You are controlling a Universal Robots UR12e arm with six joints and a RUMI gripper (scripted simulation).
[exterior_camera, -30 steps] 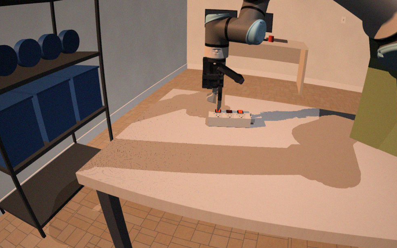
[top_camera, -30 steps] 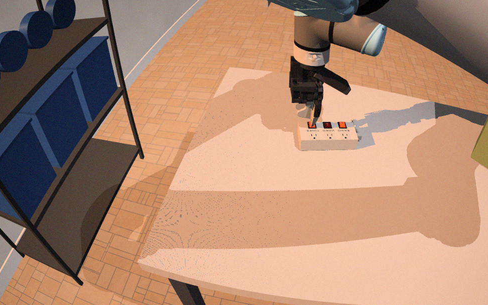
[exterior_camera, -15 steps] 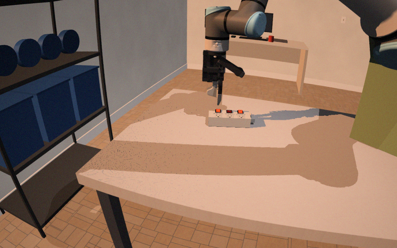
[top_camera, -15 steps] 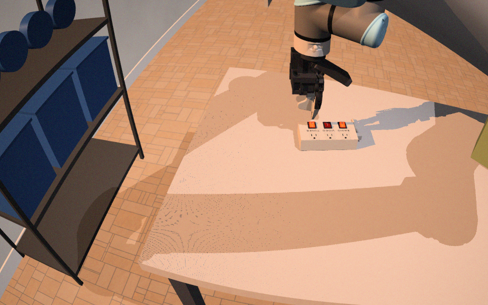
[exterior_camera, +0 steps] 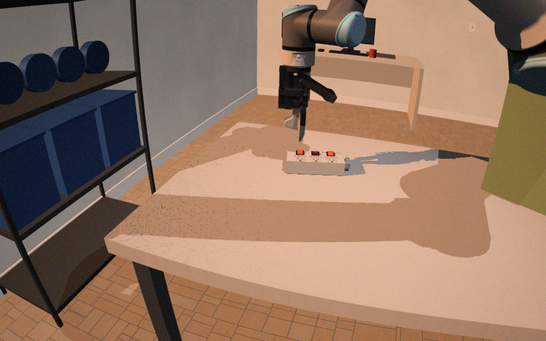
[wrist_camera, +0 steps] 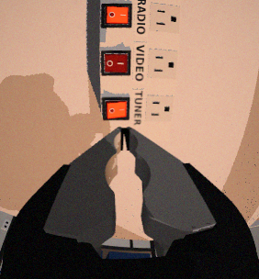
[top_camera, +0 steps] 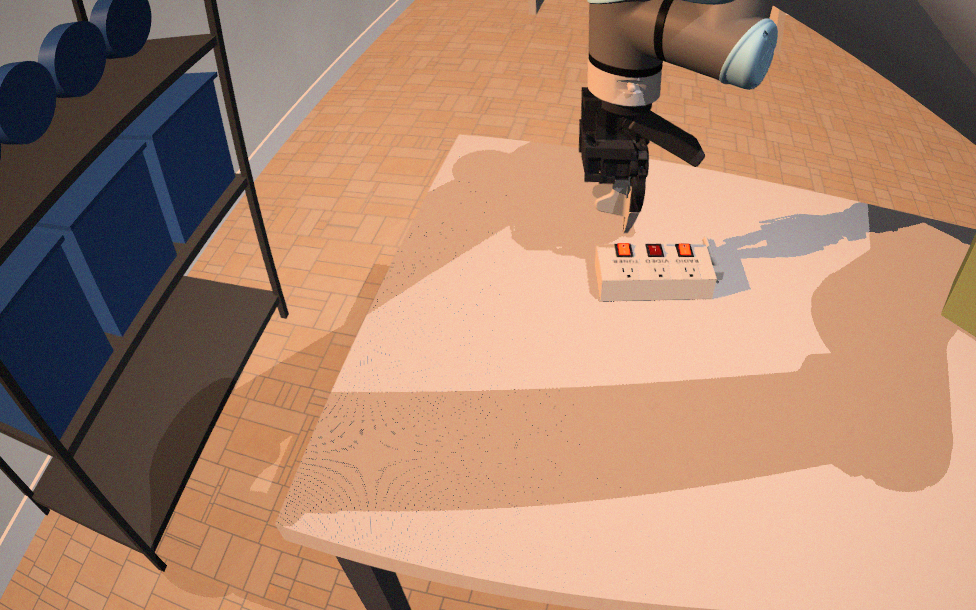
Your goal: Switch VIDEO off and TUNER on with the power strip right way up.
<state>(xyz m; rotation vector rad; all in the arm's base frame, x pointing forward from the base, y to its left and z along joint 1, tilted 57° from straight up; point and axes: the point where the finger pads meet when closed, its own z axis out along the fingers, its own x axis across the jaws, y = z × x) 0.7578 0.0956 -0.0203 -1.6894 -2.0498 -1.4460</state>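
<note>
A white power strip (top_camera: 656,271) lies flat on the table with its switches facing up; it also shows in the exterior view (exterior_camera: 315,162). In the wrist view the TUNER switch (wrist_camera: 115,109) glows bright orange, the VIDEO switch (wrist_camera: 116,62) is dark red, and the RADIO switch (wrist_camera: 116,16) glows bright orange. My gripper (wrist_camera: 124,128) is shut and empty. Its fingertips (top_camera: 628,220) (exterior_camera: 301,136) hang a little above the strip, just off the TUNER end, apart from the switch.
A dark shelf rack (top_camera: 82,227) with blue bins stands left of the table. The arm's olive-green base (exterior_camera: 525,156) stands at the table's right. A bench (exterior_camera: 368,70) with a red object stands by the far wall.
</note>
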